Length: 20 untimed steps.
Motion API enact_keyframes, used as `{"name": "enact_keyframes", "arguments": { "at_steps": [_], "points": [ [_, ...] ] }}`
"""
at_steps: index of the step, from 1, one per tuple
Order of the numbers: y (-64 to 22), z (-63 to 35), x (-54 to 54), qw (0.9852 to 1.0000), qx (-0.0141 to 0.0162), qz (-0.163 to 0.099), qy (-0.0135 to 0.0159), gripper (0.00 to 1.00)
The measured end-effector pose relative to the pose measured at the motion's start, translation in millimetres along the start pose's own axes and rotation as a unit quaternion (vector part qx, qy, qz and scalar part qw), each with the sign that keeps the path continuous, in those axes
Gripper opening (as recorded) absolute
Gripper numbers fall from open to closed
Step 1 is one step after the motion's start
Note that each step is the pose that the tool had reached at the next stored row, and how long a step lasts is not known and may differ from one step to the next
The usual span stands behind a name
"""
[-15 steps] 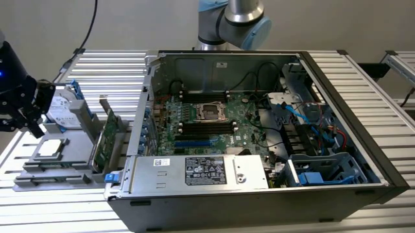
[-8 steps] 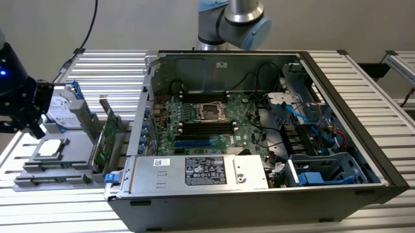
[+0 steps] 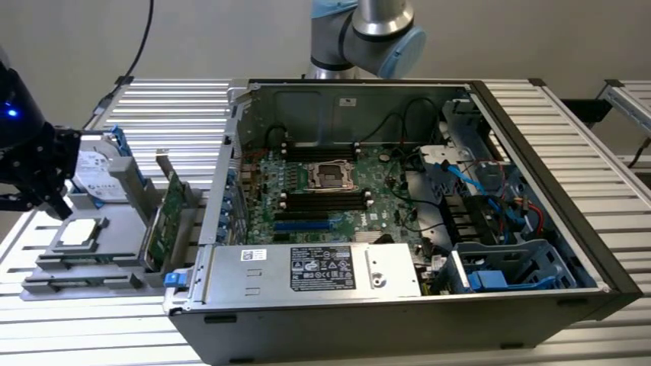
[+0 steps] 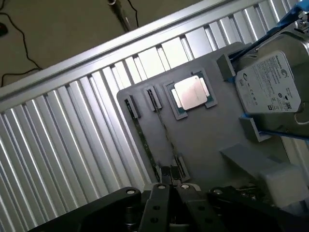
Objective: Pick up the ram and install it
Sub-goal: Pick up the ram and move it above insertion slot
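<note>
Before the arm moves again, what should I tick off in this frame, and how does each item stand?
1. Ram in the tray: ok, it stands on edge in its holder.
2. Gripper over the tray: ok, it is above one end of the ram.
3. Gripper ready to take the ram: not ok, it is shut and empty.
4. Case open, with the slots exposed: ok.
5. Slots free of sticks: ok.
6. CPU and drive apart from the ram: ok.
</note>
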<state>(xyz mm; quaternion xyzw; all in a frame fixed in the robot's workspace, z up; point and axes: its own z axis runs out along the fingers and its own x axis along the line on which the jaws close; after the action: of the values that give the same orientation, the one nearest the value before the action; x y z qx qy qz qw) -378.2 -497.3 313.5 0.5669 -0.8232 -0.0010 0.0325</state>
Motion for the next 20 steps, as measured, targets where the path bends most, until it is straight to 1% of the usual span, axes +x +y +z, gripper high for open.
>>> {"name": "enact_keyframes", "arguments": {
  "at_steps": [2,4,6,8,9,11,13,17,18,20],
  "points": [
    [0.0,0.4,0.0,0.9998,0.0009,-0.018,0.0007,0.11],
    [-0.1,0.9,0.0,0.9993,0.0019,-0.037,0.0014,0.11],
    [-0.1,1.3,-0.1,0.9985,0.0029,-0.055,0.0021,0.11],
    [-0.1,1.6,-0.1,0.9973,0.0038,-0.073,0.0028,0.11],
    [-0.1,1.9,-0.1,0.9959,0.0047,-0.09,0.0035,0.11],
    [-0.1,2.2,-0.1,0.9942,0.0056,-0.107,0.0041,0.11],
    [-0.1,2.5,-0.1,0.9921,0.0066,-0.126,0.0048,0.11],
    [0.0,2.7,-0.1,0.9869,0.0085,-0.161,0.0062,0.11],
    [0.1,2.8,-0.1,0.9861,0.0087,-0.166,0.0063,0.11],
    [0.1,2.8,-0.1,0.986,0.0088,-0.166,0.0063,0.11]
  ]
}}
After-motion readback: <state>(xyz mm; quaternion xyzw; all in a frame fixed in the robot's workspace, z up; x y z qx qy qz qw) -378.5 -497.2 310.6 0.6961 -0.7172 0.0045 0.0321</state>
